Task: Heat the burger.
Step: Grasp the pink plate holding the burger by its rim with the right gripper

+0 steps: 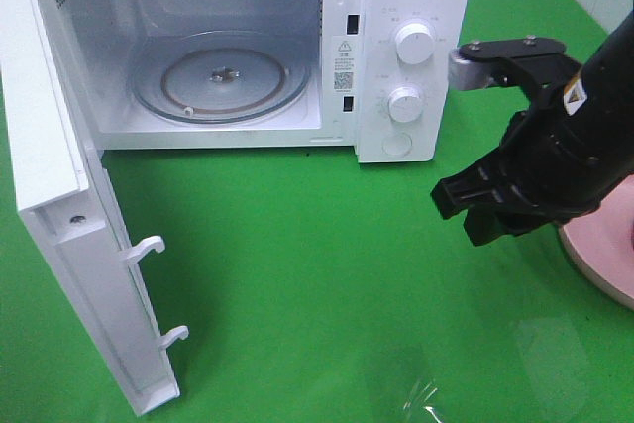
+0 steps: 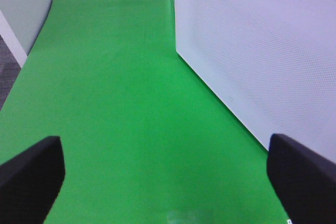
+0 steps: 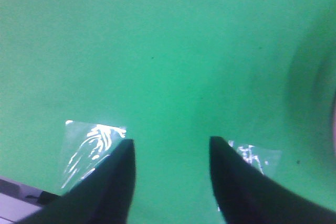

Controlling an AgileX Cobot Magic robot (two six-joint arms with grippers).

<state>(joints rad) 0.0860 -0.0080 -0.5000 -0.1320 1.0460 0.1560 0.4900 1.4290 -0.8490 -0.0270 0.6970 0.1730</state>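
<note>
The burger shows in no view. The white microwave (image 1: 411,56) stands at the back with its door (image 1: 89,274) swung wide open to the left, and its glass turntable (image 1: 220,76) is bare. My right gripper (image 1: 458,215) hangs above the green table, in front of the microwave's control panel and to its right. In the right wrist view this gripper (image 3: 170,141) is open, with only green table between its black fingers (image 3: 113,182). My left gripper (image 2: 168,182) is open wide over the table and holds nothing.
A pink round plate (image 1: 609,255) sits at the right edge, partly behind my right arm. A white dotted microwave panel (image 2: 262,51) lies close beside the left gripper. Patches of clear tape (image 3: 94,145) shine on the green cloth (image 1: 317,274).
</note>
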